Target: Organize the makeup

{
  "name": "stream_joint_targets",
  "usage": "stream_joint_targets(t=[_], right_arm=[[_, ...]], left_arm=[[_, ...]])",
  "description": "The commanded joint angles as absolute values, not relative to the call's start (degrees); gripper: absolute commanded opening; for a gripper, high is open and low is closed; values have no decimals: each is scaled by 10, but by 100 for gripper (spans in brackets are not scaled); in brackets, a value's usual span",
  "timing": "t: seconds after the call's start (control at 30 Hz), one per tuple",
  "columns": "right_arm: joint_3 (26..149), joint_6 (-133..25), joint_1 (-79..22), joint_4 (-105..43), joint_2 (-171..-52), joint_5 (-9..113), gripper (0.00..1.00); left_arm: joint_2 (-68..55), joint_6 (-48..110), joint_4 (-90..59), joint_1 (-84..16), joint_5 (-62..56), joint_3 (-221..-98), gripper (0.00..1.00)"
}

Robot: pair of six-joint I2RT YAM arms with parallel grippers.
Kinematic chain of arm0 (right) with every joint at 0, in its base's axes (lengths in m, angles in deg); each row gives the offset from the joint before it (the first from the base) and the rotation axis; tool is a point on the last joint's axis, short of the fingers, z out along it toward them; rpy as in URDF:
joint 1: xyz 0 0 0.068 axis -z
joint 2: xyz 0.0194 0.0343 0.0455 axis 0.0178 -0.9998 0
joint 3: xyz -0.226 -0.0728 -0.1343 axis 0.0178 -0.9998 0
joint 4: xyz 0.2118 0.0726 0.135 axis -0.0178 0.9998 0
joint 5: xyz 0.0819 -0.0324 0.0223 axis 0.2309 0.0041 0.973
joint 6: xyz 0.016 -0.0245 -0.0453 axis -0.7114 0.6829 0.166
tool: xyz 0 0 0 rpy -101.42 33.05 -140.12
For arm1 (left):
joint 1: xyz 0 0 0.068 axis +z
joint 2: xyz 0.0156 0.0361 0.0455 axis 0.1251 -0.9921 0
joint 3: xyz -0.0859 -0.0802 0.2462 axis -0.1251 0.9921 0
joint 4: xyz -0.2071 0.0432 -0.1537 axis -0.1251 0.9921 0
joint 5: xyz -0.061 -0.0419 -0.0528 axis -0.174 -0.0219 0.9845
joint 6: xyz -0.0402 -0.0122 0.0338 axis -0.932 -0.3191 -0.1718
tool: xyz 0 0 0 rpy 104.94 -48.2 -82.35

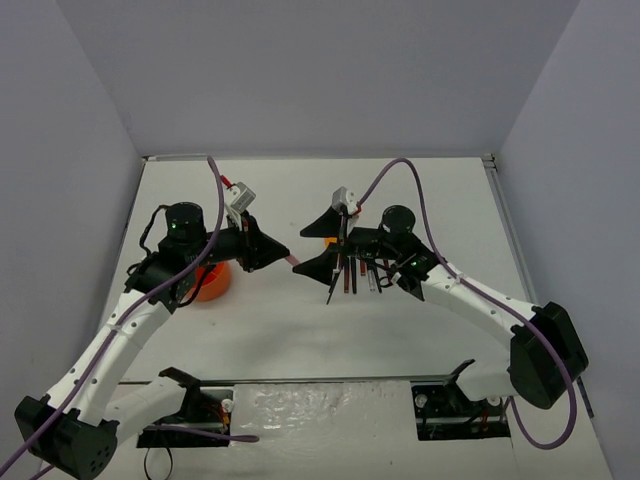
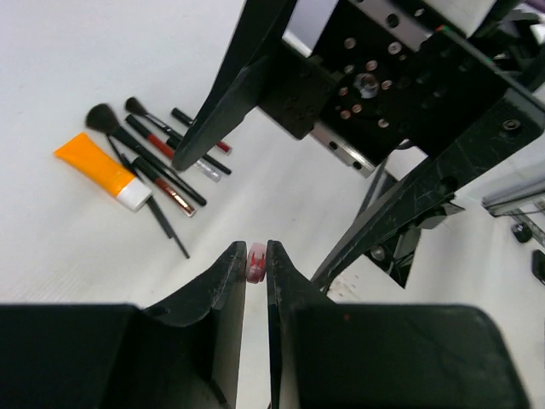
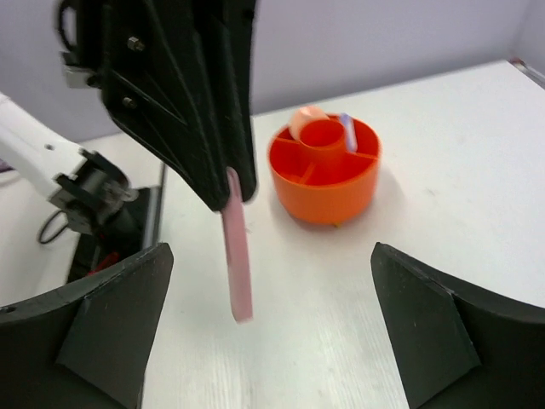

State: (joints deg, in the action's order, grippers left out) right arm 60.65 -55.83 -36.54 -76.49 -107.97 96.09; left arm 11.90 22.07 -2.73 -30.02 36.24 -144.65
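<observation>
Left claw (image 2: 255, 247) pinched shut on one end of thin pale pink plastic stick (image 3: 238, 271), held clear of white desk (image 1: 300, 330). In top view, stick's long axis points toward 4 o'clock, free tip at mouth of right claw (image 1: 299, 251), which is spread wide and empty. Right arm nearer; handover to left claw just made. Round orange divided tub (image 1: 210, 283) at left claw's 7 o'clock. Thin black brushes (image 2: 153, 158) lie under right arm.

Orange tub (image 3: 328, 194), seemingly divided, sits on white table (image 3: 464, 145).

Orange tub (image 3: 324, 194), pink stick (image 3: 238, 260), orange-white tube (image 2: 100, 169), black brushes (image 2: 106, 119).
</observation>
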Motion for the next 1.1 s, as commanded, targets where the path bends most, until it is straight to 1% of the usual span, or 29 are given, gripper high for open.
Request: stream_joint_targets(t=[0.0, 0.03, 0.07, 0.1, 0.17, 0.2, 0.27, 0.33, 0.4, 0.53, 0.67, 0.93, 1.07], right_arm=[[626, -494, -340, -684, -1023, 891, 100], [624, -487, -336, -666, -1012, 870, 100], [617, -478, -329, -643, -990, 839, 100], [615, -477, -327, -627, -981, 812, 100], [605, -464, -325, -586, -959, 704, 100], [600, -465, -325, -571, -946, 648, 100], [587, -470, -325, -557, -924, 583, 100], [574, -490, -324, -548, -905, 501, 100], [557, -495, -324, -548, -891, 460, 100], [527, -509, -324, -551, -878, 406, 100], [516, -525, -324, -556, -873, 359, 100], [507, -537, -322, -560, -877, 349, 100], [506, -538, -320, -560, -879, 347, 100]], left_arm=[[119, 256, -2, -301, 289, -1484, 0], [118, 261, 18, -300, 252, -1492, 0], [113, 268, 54, -300, 176, -1503, 0], [110, 270, 69, -298, 141, -1511, 0], [96, 273, 123, -293, 49, -1547, 0], [92, 276, 135, -292, -15, -1565, 0], [74, 279, 169, -280, -114, -1589, 0], [53, 277, 187, -249, -160, -1617, 0], [34, 277, 190, -223, -187, -1636, 0], [-5, 277, 192, -166, -207, -1661, 0], [-39, 270, 148, -129, -169, -1647, 0], [-74, 246, 81, -54, -84, -1599, 0], [-92, 237, 60, -39, -57, -1582, 0]])
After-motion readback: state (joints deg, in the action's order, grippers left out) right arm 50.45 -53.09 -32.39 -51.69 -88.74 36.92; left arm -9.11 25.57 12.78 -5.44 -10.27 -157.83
